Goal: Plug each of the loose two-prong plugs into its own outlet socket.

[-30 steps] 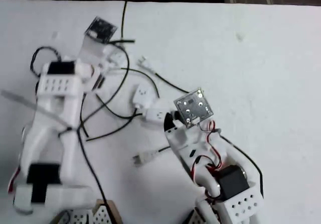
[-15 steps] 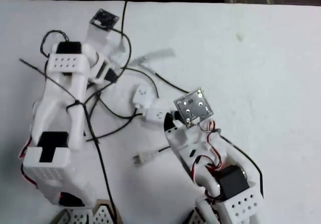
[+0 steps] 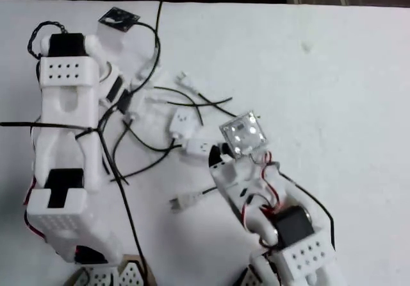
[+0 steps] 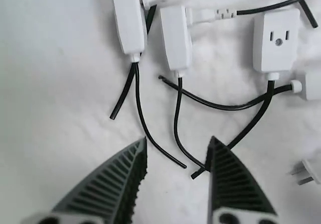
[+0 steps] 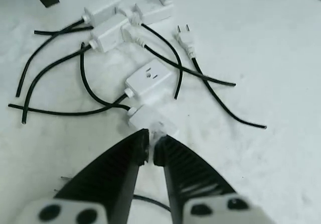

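Awaiting insertion: two white two-prong plugs on short black cords, both lying flat, neither in a gripper.
Near plug (image 3: 181, 201): on the table just beside the right arm, prongs turned away from that arm, apart from every socket.
Far plug (image 5: 185, 37): beyond the sockets, prongs turned away from the right gripper, cord trailing back among the other cords.
Handling, by my estimate: light, hard moulded bodies. Thin prongs are likely to bend if nipped or driven in crooked. The springy cord stub may swing the plug once it is lifted.
Where to hold: across the flat sides of the body, behind the prongs, never by prongs or cord.
Face-up socket (image 4: 276, 35): slots showing, unoccupied, lying between the two plugs.
Held socket (image 5: 145, 114): touching the right gripper's tips. It looks light enough to skid unless braced.
Filled sockets (image 4: 129, 18): two blocks side by side, each seemingly with a plug already seated.
Right gripper (image 5: 151, 136): jaws drawn almost together, apparently pinching the held socket's near edge.
Left gripper (image 4: 175, 146): jaws spread wide with nothing between them, poised over loose cord ends (image 4: 150, 143) short of the filled sockets.
Table (image 3: 333, 93): white, plain surface.
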Motion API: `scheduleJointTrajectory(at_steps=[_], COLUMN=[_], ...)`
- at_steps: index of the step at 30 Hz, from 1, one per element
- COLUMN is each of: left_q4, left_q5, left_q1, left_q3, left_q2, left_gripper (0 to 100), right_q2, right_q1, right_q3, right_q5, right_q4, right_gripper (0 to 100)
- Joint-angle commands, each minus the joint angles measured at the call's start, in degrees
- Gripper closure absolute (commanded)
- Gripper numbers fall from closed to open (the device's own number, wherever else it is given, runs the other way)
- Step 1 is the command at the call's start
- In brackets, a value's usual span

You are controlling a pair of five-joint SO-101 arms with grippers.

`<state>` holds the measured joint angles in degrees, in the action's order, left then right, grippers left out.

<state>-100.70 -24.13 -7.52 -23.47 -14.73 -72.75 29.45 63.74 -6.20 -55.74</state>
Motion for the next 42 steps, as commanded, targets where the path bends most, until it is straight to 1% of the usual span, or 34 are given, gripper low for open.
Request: scheduleJointTrajectory(at_steps=[1,7,11,14,17,18,20,22,23,25,28,30,37,42], left_q4=[-0.35,1.85,3.96,10.2,19.25,22.24,27.52,31.12,32.44,34.81,35.25,36.04,43.96,44.31], left_q5=[-2.29,-3.69,-3.78,-3.78,-3.78,-3.69,-3.69,-3.69,-3.69,-4.22,-10.64,-13.54,-16.35,-18.46], left_q1=[1.01,3.74,7.52,10.33,12.53,12.79,12.7,11.65,11.03,10.33,11.21,13.05,16.48,17.89], left_q3=[1.41,4.92,8.79,16.62,27.16,30.59,36.57,40.79,42.2,44.48,47.3,48.97,52.57,54.77], left_q2=[0.57,0.57,1.1,4.79,9.71,10.95,12.62,12.97,12.88,12.88,12.88,12.88,12.79,12.79], left_gripper=[83,84,84,84,83,81,73,66,65,66,66,66,67,77], right_q2=[6.81,19.65,25.89,28.79,30.29,30.46,30.46,30.46,30.64,30.81,30.81,30.81,30.9,30.9], right_q1=[-2.59,-9.54,-13.14,-15.34,-16.4,-16.31,-16.04,-15.96,-15.96,-15.96,-15.87,-15.87,-15.87,-15.87], right_q3=[-2.9,-8.97,-12.84,-14.68,-15.38,-15.38,-15.38,-15.38,-15.38,-15.38,-15.38,-15.38,-15.3,-15.3], right_q5=[-0.7,-0.7,-0.7,-0.7,-0.7,-0.7,-0.7,-0.7,-0.7,-0.7,-0.7,-0.7,-0.7,-0.7], right_q4=[2.33,2.86,2.86,2.86,2.95,2.95,2.95,2.95,2.95,2.95,2.95,2.95,2.95,2.95], right_gripper=[97.8,97.7,97.7,97.7,97.7,97.7,97.7,97.7,97.7,97.7,97.7,97.7,97.7,97.7])
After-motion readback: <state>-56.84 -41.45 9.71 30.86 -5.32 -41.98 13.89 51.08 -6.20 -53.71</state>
